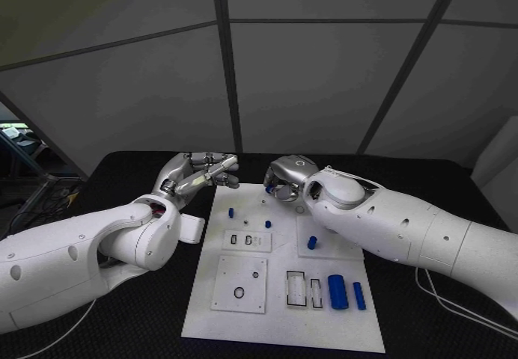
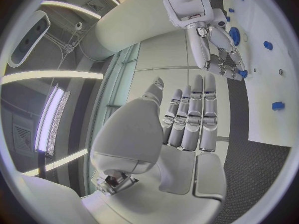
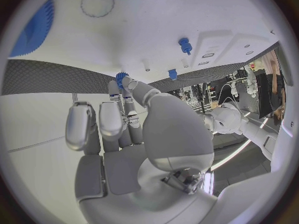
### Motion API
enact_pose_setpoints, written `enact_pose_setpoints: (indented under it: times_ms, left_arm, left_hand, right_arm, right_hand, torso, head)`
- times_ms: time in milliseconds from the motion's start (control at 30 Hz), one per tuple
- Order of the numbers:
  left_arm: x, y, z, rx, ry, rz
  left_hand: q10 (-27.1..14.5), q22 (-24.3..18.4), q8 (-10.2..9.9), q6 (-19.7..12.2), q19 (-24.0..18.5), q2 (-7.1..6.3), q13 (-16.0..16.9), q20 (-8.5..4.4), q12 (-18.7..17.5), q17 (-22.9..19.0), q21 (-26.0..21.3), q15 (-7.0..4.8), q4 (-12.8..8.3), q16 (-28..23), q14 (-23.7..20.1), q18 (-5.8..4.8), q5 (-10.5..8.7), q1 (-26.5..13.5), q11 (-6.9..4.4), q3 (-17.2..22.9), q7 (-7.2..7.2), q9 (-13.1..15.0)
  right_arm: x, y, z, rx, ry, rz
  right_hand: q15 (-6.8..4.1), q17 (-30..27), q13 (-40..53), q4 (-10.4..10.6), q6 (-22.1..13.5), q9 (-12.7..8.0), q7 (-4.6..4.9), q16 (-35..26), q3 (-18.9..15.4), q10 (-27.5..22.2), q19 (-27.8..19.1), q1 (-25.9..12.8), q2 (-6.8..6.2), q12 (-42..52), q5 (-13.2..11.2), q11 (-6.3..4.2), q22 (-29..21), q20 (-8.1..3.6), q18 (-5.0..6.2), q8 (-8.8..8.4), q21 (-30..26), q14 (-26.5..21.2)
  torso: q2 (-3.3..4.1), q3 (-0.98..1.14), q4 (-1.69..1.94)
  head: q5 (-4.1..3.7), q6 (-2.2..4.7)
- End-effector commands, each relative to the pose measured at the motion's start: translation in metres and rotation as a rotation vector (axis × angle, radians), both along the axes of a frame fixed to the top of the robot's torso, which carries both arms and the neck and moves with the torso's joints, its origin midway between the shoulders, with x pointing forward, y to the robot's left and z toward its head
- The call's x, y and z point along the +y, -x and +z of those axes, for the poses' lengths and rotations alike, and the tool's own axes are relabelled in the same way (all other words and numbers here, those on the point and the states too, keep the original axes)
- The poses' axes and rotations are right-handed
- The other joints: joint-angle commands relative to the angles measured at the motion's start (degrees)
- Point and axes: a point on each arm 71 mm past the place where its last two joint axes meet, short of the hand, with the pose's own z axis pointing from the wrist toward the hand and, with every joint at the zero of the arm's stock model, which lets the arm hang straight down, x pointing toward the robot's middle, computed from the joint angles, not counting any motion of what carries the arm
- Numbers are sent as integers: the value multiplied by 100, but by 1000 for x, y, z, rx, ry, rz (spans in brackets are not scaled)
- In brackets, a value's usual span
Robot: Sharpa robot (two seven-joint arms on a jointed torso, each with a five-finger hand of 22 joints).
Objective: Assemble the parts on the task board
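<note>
A white task board (image 1: 283, 314) is laid on the black surface (image 1: 129, 329), which is backed by grey wall panels (image 1: 313, 75) with dark seams. The right robot hand (image 1: 286, 179) is poised over the board's far edge, a small blue part (image 3: 121, 76) pinched at its fingertips. The left robot hand (image 1: 200, 173) is held just off the board's far left corner, fingers extended and holding nothing. Two blue cylinders (image 1: 346, 292) lie near the board's front right, and smaller blue parts (image 1: 312, 242) are scattered mid-board.

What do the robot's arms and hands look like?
Both arms are smooth, rounded white shells with small dark dots. The left hand and right hand are silver metal with jointed fingers and pale pads. A thin white cable trails beside the right arm.
</note>
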Motion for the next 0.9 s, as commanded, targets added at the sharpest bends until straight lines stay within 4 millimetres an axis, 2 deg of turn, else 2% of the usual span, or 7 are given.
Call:
enact_pose_setpoints:
  times_ms: [33,333,633,767,900]
  left_arm:
    - [-2,0,2,-9,0,-19]
    - [-3,0,2,-9,0,-21]
    - [-3,-1,3,-9,-1,-19]
    - [-3,-1,3,-9,-1,-20]
    - [-3,-2,3,-9,-1,-19]
  left_hand:
    - [-2,-1,-35,17,-43,31,0,3,-37,5,8,4,-5,-23,-52,-83,-5,-33,34,-32,40,-5]
    - [-2,-1,-35,17,-43,31,0,3,-37,5,8,4,-5,-23,-52,-83,-5,-33,34,-32,40,-5]
    - [-9,-2,-47,12,-50,36,0,7,-51,14,7,8,-1,-36,-55,-83,-6,-43,39,-39,47,-6]
    - [-11,-2,-50,10,-52,37,0,8,-54,16,7,9,-1,-38,-56,-83,-6,-44,41,-41,49,-6]
    - [-16,-3,-57,6,-55,37,0,10,-61,20,6,12,-1,-44,-57,-82,-7,-48,43,-45,52,-7]
  right_arm:
    - [-1,-2,-4,27,31,-3]
    - [4,-1,-5,37,36,8]
    - [4,-2,-5,41,38,7]
    - [3,-3,-5,40,34,4]
    - [4,-2,-5,42,27,9]
  right_hand:
    - [13,-3,5,22,-5,6,52,31,11,-25,27,-23,-45,-28,17,11,4,14,-114,-12,27,86]
    - [24,-8,0,40,-27,8,57,39,9,-66,12,-44,-58,-74,5,24,-4,25,-111,-37,25,79]
    - [68,-36,-38,78,-110,5,90,49,24,-251,-35,-84,-95,-199,-12,78,-42,61,-101,-112,11,62]
    - [156,-224,-146,109,-381,-49,147,-48,73,-695,-193,-148,-190,-223,-34,179,-231,131,-60,-232,-77,1]
    - [207,-445,-185,118,-686,-116,117,-173,97,-1014,-350,-177,-295,-215,-47,242,-428,192,-15,-233,-177,-64]
  torso:
    - [5,-1,0]
    - [8,-5,3]
    - [6,-5,-11]
    - [8,-7,-6]
    - [10,-9,-5]
  head:
    - [21,-15]
    - [42,-28]
    - [62,-15]
    - [53,-10]
    - [60,-16]
